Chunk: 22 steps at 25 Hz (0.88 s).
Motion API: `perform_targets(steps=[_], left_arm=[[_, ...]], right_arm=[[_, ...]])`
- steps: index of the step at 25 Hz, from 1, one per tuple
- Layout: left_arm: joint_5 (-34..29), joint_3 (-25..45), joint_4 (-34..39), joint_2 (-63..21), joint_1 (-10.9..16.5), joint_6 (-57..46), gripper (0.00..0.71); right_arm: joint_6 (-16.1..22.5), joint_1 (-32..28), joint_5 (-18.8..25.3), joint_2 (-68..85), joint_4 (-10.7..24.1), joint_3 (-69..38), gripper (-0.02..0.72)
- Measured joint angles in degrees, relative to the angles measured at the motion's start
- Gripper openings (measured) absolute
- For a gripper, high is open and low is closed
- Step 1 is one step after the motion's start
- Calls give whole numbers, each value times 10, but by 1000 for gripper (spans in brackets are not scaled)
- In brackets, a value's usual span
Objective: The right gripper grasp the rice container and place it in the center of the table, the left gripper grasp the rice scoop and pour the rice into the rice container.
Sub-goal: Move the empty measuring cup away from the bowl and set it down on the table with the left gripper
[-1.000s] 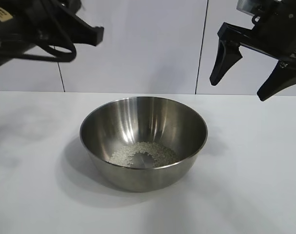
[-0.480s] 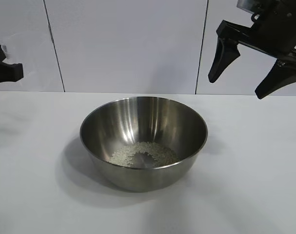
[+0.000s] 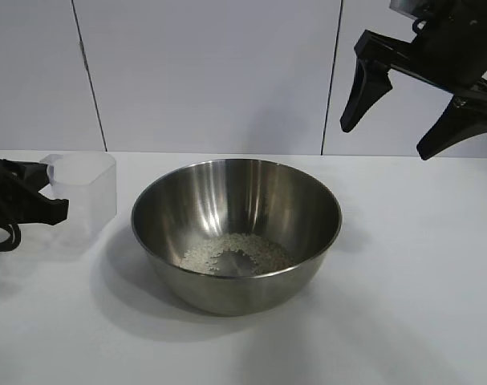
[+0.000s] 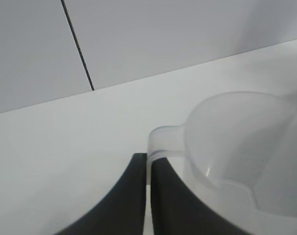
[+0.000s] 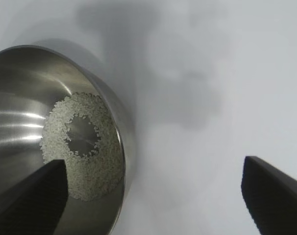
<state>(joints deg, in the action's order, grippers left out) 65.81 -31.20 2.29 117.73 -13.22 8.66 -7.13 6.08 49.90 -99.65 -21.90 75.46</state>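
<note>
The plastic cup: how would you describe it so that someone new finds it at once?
Find the large steel bowl in the middle of the white table. The cup is held tilted at its left side, by the left gripper. Unlike the shiny bowl, it is small, frosted and see-through.
</note>
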Motion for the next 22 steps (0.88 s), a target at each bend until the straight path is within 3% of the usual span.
perform_targets(steps=[7, 9, 12, 15, 18, 22], left_arm=[[-1, 4, 4, 14, 0, -4, 32], [0, 4, 23, 14, 0, -4, 100], [0, 4, 49, 14, 0, -4, 289], [0, 5, 52, 14, 0, -4, 433], [1, 18, 45, 14, 0, -4, 499], [1, 65, 39, -1, 0, -4, 534]], right_arm=[[0, 0, -2, 0, 0, 0, 661], [0, 0, -2, 0, 0, 0, 661], [0, 0, -2, 0, 0, 0, 661], [0, 0, -3, 0, 0, 0, 661], [0, 0, -3, 0, 0, 0, 661], [0, 0, -3, 0, 0, 0, 661]])
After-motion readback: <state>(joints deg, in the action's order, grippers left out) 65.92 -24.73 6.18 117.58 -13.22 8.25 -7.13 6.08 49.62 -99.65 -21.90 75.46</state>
